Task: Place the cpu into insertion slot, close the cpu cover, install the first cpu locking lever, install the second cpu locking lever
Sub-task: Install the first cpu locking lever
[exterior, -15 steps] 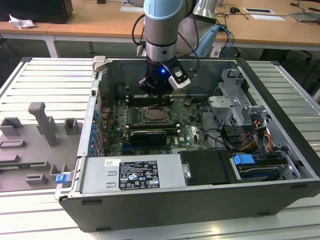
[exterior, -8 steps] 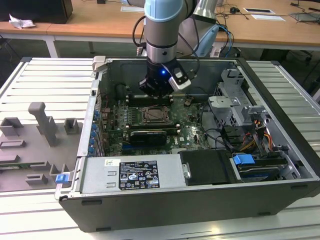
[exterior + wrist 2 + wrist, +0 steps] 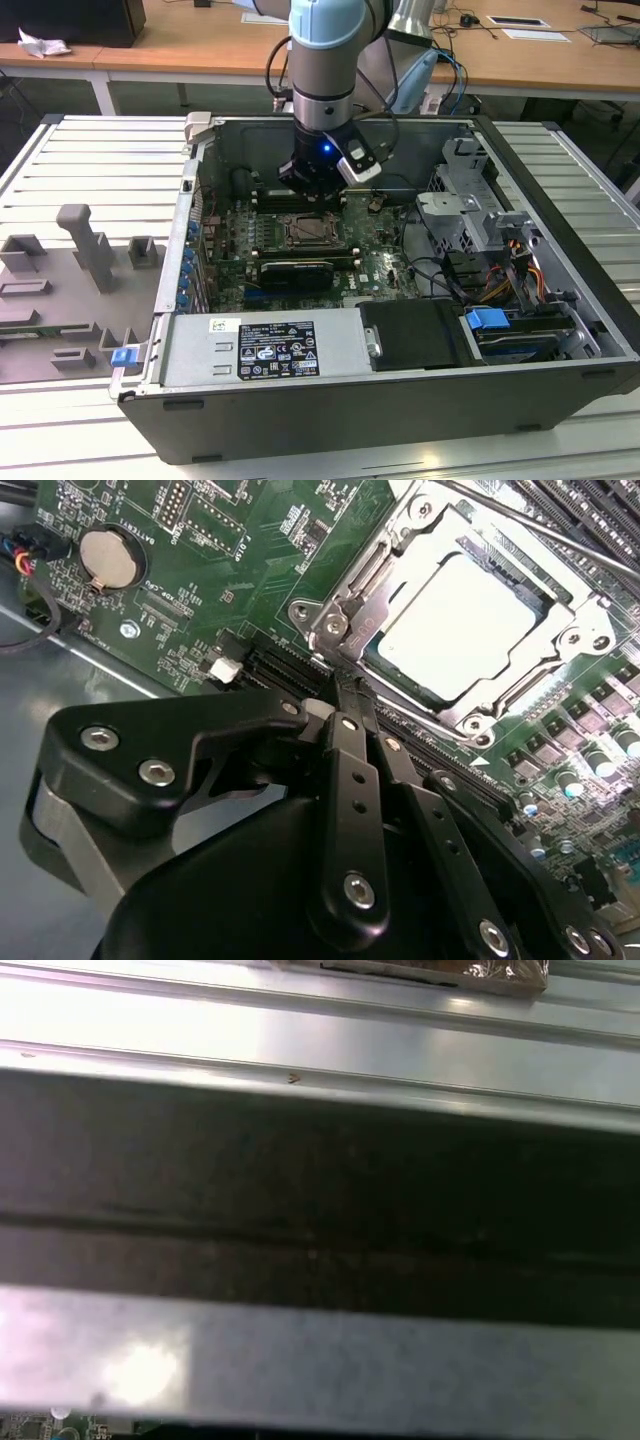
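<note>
Silvery-grey square cpu (image 3: 462, 615) lies flat inside the insertion slot (image 3: 352, 590), the dark socket rimmed with silvery metal on the green motherboard (image 3: 215, 575). The thin silvery cpu cover (image 3: 520, 685), a metal frame with a cut-out centre, sits down around the chip, its edges framing the metal top on all sides. In the second wrist view the black gripper (image 3: 345, 685) hangs just beside one corner of the socket, its jaws drawn close together with nothing between them, their tips at the silvery hinge bracket there. A round silver coin battery (image 3: 108, 558) sits well apart on the board.

In the exterior view the pale blue and grey robot arm (image 3: 325, 60) reaches down into the open dark grey computer case (image 3: 400, 400), which rests on a ribbed light metal bench (image 3: 90, 160). The gripper (image 3: 318, 185) hovers low beside the socket (image 3: 305, 232), across it from the long black expansion card (image 3: 295, 272).
</note>
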Robot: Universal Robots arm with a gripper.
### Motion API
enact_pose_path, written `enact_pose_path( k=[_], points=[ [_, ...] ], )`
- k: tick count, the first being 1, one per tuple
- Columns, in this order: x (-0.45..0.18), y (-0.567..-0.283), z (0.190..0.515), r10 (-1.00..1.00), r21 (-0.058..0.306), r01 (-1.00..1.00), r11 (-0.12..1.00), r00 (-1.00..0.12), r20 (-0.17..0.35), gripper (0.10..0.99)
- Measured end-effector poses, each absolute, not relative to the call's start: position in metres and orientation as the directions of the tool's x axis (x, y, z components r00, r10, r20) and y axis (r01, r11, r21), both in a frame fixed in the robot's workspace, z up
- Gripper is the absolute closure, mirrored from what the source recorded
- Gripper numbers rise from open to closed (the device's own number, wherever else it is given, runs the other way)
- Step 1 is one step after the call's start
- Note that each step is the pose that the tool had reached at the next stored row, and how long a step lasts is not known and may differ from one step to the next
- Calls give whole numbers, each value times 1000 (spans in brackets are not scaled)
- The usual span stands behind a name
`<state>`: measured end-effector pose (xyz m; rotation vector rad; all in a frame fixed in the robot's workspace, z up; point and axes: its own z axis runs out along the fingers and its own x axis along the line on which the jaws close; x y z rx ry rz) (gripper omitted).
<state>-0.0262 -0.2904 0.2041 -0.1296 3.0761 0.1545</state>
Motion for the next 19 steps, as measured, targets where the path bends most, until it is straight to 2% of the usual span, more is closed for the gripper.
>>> enact_pose_path(
  k=[15,19],
  points=[
    [-26,-290,201,-81,94,-86,992,-995,-63,980],
    [-26,-290,213,-81,95,-86,992,-995,-63,980]
  ],
)
